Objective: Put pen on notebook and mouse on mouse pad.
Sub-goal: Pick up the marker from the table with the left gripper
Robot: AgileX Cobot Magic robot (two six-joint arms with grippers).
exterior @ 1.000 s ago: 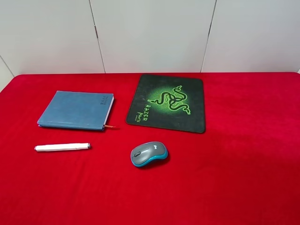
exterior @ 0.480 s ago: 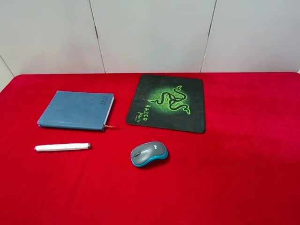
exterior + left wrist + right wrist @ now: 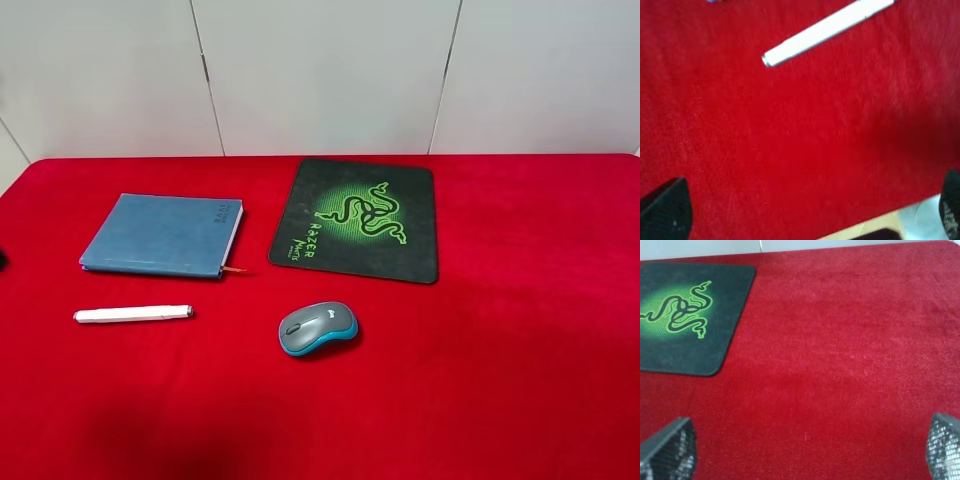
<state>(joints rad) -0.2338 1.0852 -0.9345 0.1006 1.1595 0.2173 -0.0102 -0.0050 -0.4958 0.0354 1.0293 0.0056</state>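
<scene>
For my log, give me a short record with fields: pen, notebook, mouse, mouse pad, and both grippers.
notebook: closed, nothing on it
pen: on cloth, apart from notebook
mouse pad: nothing on it
mouse: on cloth, apart from mouse pad
left gripper: open, empty, over cloth near pen
right gripper: open, empty, over cloth near mouse pad

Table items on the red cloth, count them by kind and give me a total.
Pen: 1
Notebook: 1
Mouse: 1
Mouse pad: 1
Total: 4
</scene>
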